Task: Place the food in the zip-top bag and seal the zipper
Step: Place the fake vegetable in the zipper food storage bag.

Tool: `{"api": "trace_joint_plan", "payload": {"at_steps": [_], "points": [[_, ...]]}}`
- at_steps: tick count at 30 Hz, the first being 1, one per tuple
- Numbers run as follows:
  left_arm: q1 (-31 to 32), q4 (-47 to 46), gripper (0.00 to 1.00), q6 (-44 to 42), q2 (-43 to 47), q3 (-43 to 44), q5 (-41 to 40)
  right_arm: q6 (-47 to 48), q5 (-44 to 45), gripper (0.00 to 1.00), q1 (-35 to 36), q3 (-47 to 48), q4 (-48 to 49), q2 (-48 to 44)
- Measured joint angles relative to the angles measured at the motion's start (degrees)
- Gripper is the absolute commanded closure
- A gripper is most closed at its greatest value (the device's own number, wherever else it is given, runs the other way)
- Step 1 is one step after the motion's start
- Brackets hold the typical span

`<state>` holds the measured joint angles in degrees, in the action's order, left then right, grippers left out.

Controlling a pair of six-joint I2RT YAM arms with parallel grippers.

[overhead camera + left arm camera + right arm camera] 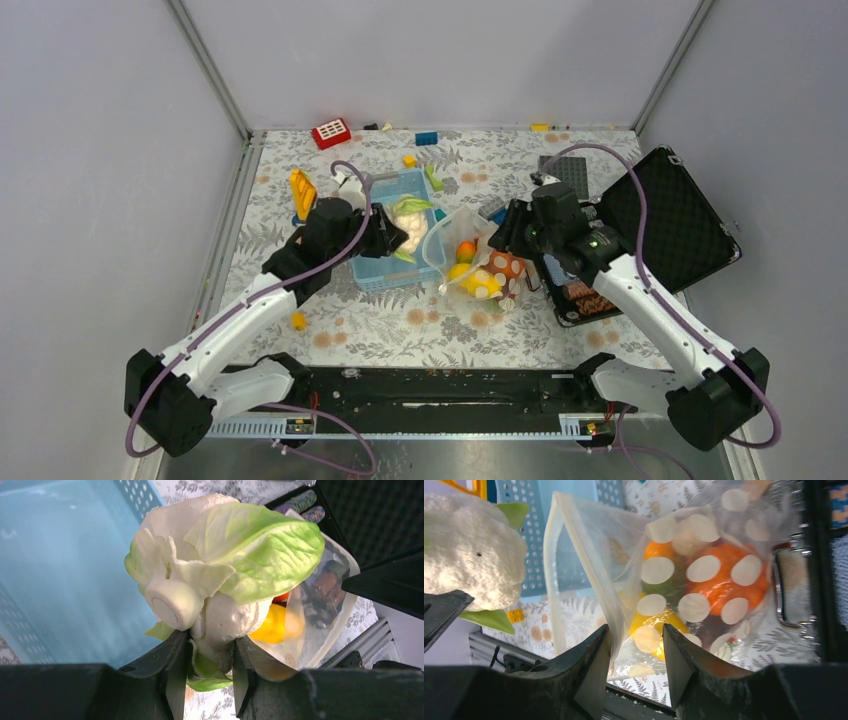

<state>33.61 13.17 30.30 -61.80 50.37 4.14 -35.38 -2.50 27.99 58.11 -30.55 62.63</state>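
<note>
My left gripper (385,232) is shut on the white-green cauliflower (410,222), held above the right end of the blue basket, just left of the bag's mouth. In the left wrist view the cauliflower (220,555) sits between my gripper (210,655) jaws. The dotted zip-top bag (470,255) stands with its mouth open toward the left and holds orange (724,580) and yellow (649,625) food. My right gripper (636,640) holds the bag's wall near the mouth. The zipper strip (555,570) is unsealed.
The light-blue basket (385,270) lies under the cauliflower. An open black case (670,220) stands at the right. A red brick (331,132), a blue brick (427,138), a yellow-orange piece (302,190) and a small yellow piece (298,321) lie scattered on the floral cloth.
</note>
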Motion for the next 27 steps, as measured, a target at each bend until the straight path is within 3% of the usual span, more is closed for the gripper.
{"api": "trace_joint_plan", "payload": {"at_steps": [8, 19, 27], "points": [[0.2, 1.3, 1.0, 2.0, 10.4, -7.7, -0.4, -1.8, 5.4, 0.46, 8.9, 4.2, 1.0, 5.9], [0.2, 6.2, 1.0, 2.6, 22.2, -10.0, -6.7, -7.4, 21.4, 0.42, 19.5, 11.3, -4.3, 12.8], [0.2, 7.4, 1.0, 2.7, 24.3, -11.8, -7.9, -10.3, 32.3, 0.52, 25.3, 17.6, -10.9, 17.8]]}}
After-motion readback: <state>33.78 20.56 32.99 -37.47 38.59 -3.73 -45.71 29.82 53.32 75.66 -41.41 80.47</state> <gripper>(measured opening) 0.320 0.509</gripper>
